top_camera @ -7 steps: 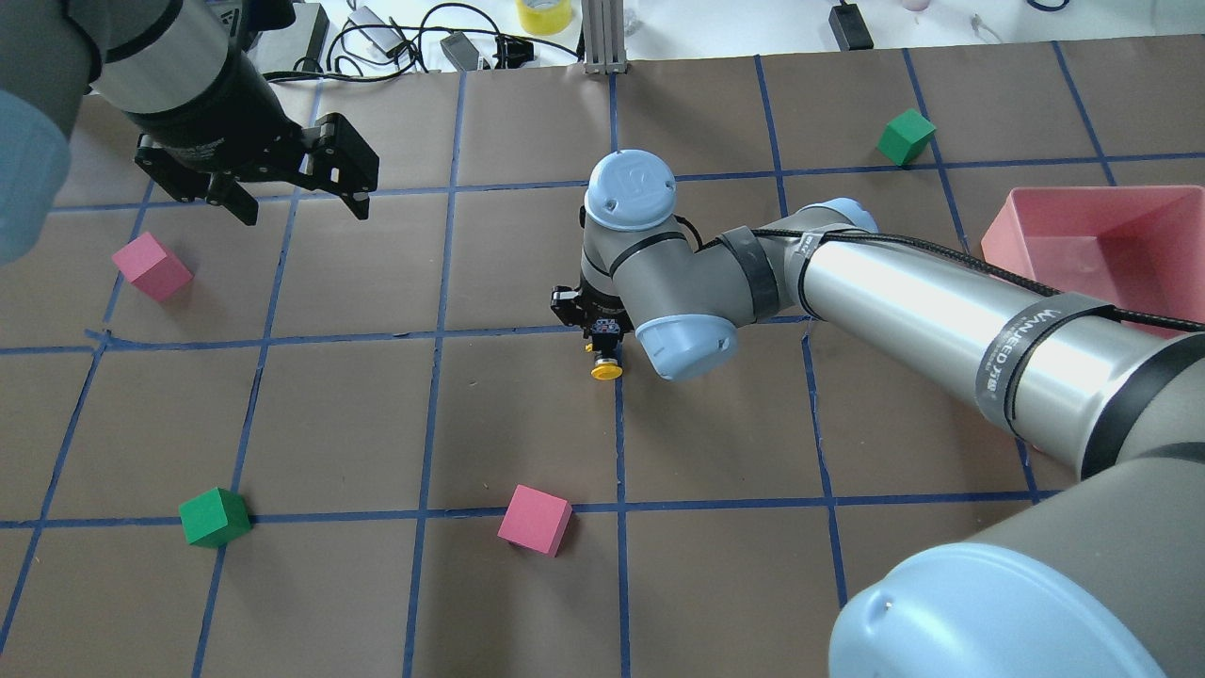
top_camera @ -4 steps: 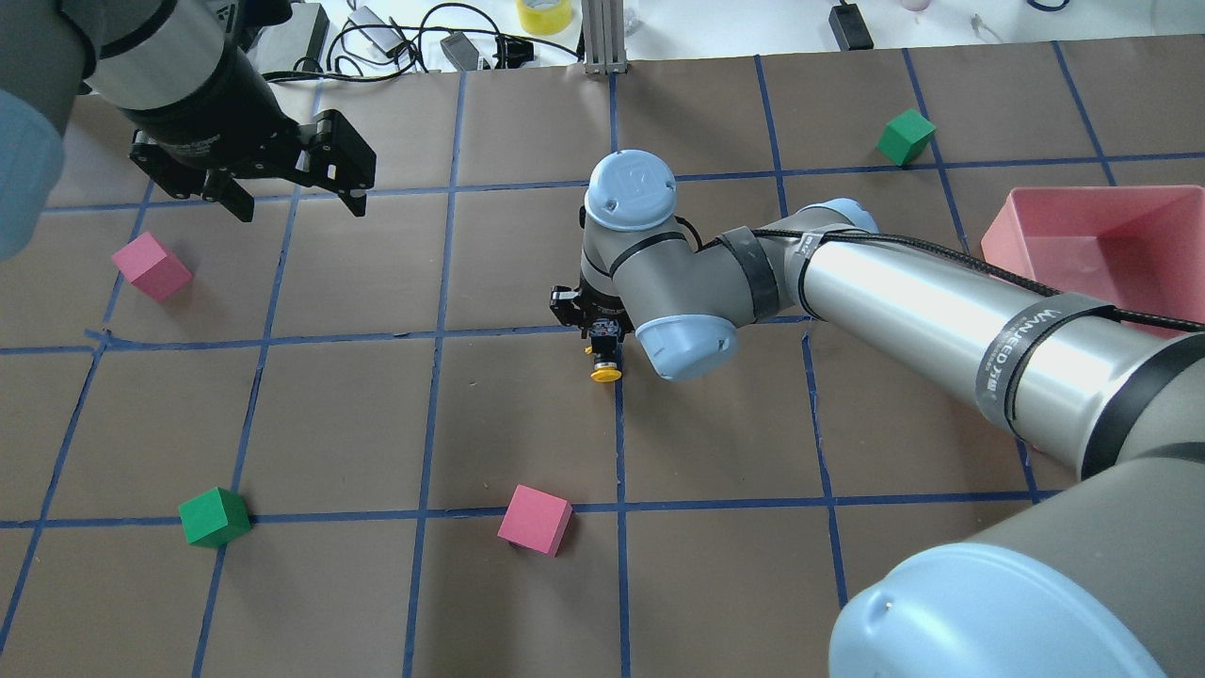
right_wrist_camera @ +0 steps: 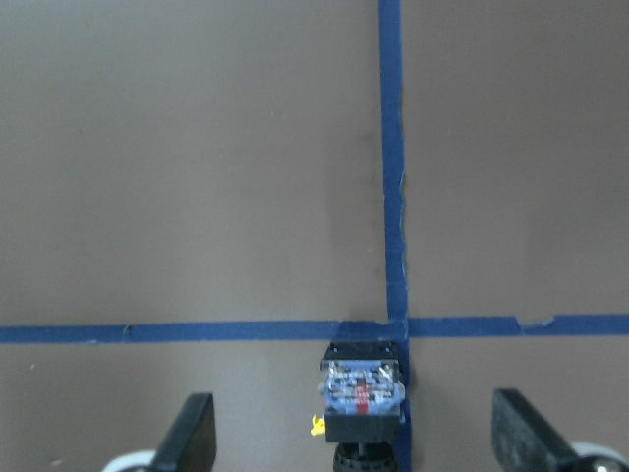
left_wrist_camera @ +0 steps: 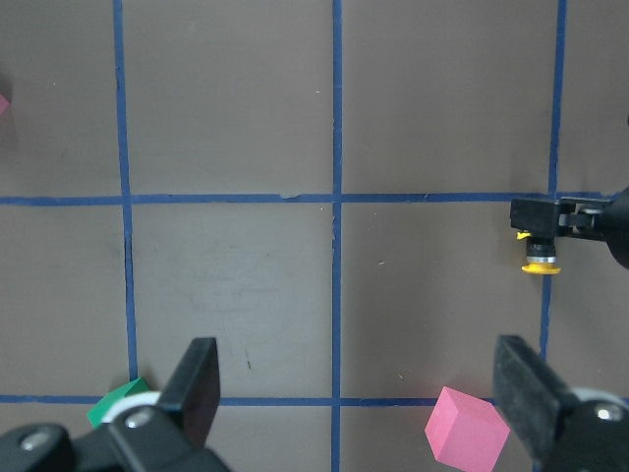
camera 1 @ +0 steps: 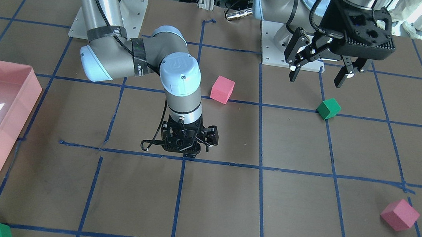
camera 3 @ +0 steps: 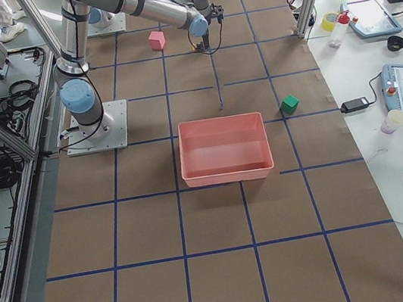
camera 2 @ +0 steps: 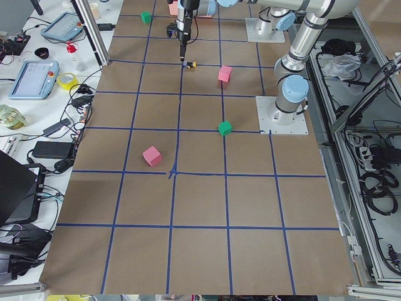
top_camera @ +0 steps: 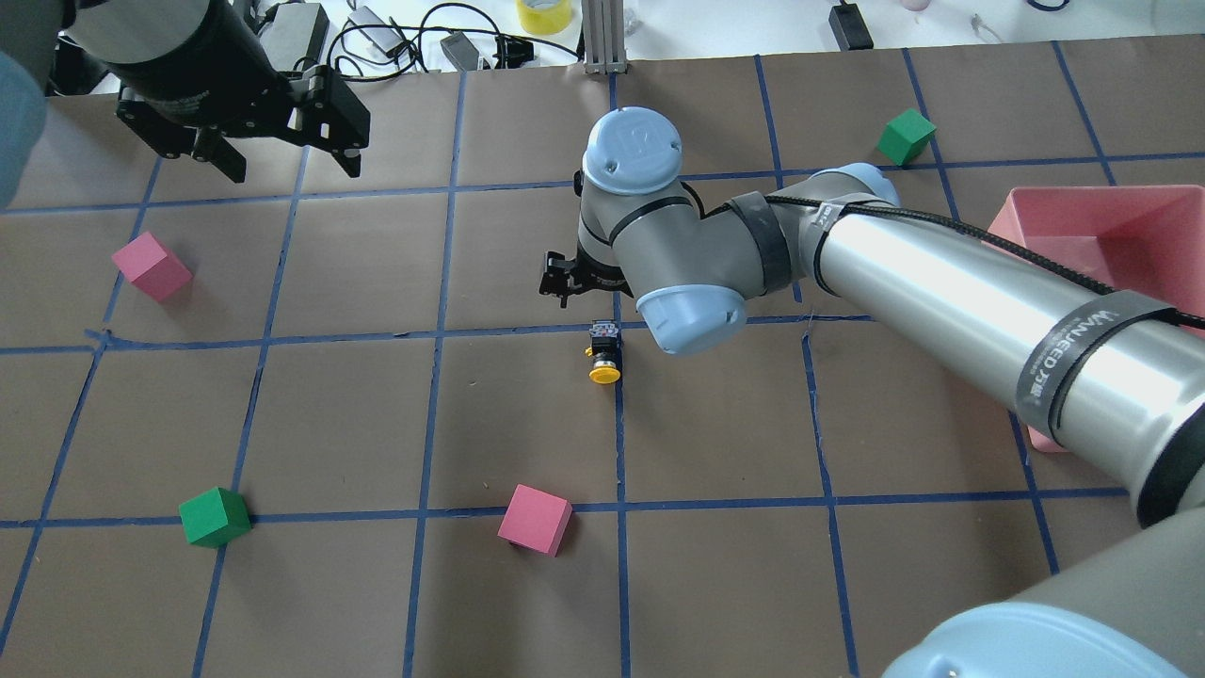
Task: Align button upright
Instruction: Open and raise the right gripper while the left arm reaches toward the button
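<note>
Both finger pairs gape wide, empty. I see the button point(right_wrist_camera: 364, 398) lying on its side on the table point(top_camera: 377, 424), below and between my right fingers point(right_wrist_camera: 194, 433), untouched; left fingers point(left_wrist_camera: 197, 379) far off.

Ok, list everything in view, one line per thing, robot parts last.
button: 1, yellow cap, black body; on its side at a mid-table tape crossing.
pink cubes: 2, pink; one robot's left, one near the robot, mid-table.
green cubes: 2, green; near-left and far-right.
bin: 1, pink; robot's right.
tape roll: 1, yellow; beyond the far edge.
table: 1, brown, blue tape grid.
left gripper: 1, black; open, above far left.
right gripper: 1, black; open, above the button, clear of it.
</note>
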